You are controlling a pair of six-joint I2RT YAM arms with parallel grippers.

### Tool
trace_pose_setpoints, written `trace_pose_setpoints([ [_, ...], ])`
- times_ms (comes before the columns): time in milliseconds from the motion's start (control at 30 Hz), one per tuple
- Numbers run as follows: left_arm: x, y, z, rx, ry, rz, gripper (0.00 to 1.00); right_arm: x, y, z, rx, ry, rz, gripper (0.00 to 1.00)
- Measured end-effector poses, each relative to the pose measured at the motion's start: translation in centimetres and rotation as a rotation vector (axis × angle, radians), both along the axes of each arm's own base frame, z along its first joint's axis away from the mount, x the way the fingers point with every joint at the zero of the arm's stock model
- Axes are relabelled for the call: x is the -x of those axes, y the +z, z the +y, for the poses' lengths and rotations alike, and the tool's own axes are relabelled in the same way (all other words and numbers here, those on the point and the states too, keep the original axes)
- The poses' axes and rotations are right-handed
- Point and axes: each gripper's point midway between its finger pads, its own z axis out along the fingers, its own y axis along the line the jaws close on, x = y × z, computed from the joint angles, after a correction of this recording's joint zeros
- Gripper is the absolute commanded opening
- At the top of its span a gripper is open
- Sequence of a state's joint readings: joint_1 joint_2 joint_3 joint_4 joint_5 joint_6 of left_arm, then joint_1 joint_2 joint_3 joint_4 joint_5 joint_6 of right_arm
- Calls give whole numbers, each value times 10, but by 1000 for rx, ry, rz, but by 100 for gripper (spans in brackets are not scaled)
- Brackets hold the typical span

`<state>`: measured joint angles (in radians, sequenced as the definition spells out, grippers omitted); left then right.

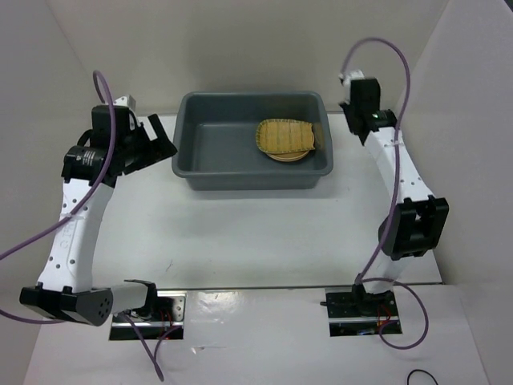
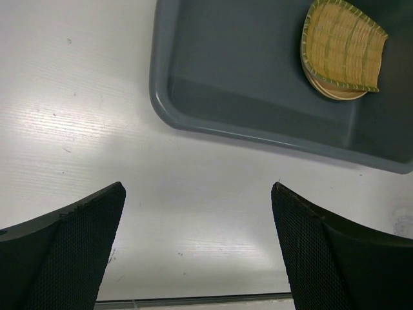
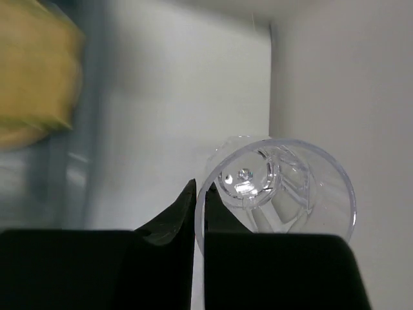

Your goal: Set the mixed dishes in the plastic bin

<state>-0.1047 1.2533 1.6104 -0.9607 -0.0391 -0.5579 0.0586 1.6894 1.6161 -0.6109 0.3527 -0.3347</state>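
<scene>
Grey plastic bin [image 1: 224, 148] sits mid-bench at the far edge, holding the woven tray [image 1: 284, 136] atop a yellow plate [image 2: 342, 95] (right half). Near the far right corner, the right gripper [image 3: 199, 194] pinches the clear cup [image 3: 277, 194] by its wall. The left gripper [image 2: 197, 188] gapes empty.

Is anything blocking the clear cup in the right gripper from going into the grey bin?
Nothing visible. The right gripper holds the clear cup just outside the right rim of the plastic bin. The woven tray fills part of the bin's floor; the rest is bare.
</scene>
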Motion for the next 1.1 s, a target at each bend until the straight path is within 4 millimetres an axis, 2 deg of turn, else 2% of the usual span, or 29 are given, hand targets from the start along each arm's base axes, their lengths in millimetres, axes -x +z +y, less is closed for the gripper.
trace_pose_setpoints([
  [33,1,-1,2,1,4,-1,100,-10,34,28,10,67,-76,0],
  [67,1,-1,3,2,9,-1,100,-18,77,67,4,161,-175,0],
  [100,2,-2,5,4,11,0,100,-19,111,102,-7,246,-247,0],
  [200,2,-7,10,8,28,8,100,-3,212,207,-82,524,-469,0],
  [233,2,-9,13,9,34,10,100,3,233,236,-110,610,-514,0],
  [300,3,-14,15,9,43,18,100,7,270,275,-159,733,-601,0],
  [333,5,-17,17,10,48,23,100,-3,274,293,-177,778,-621,0],
  [367,7,-19,18,10,51,27,100,-8,293,303,-197,808,-691,0],
  [400,10,-22,19,12,52,32,100,-21,294,316,-209,833,-737,0],
  [433,12,-26,19,16,52,40,100,-36,274,330,-212,863,-710,0],
  [467,15,-29,19,20,51,45,100,-48,245,340,-216,882,-643,0],
  [600,23,-33,18,32,45,51,100,-96,94,391,-278,944,-353,0],
  [633,25,-32,17,36,44,46,100,-102,54,400,-291,950,-274,0],
  [733,31,-34,15,52,46,42,100,-106,-46,417,-300,953,-80,0],
  [800,35,-41,15,58,46,55,100,-101,-90,425,-288,956,2,0],
  [833,37,-47,14,61,44,70,100,-98,-107,428,-283,960,37,0],
  [900,39,-60,13,66,42,100,100,-90,-124,435,-277,974,74,0],
  [967,43,-71,12,68,42,134,100,-86,-126,442,-276,989,78,0],
  [1067,47,-80,12,70,45,162,100,-82,-114,453,-274,1017,44,0],
  [1100,47,-80,12,71,46,163,100,-80,-110,456,-272,1026,34,3],
])
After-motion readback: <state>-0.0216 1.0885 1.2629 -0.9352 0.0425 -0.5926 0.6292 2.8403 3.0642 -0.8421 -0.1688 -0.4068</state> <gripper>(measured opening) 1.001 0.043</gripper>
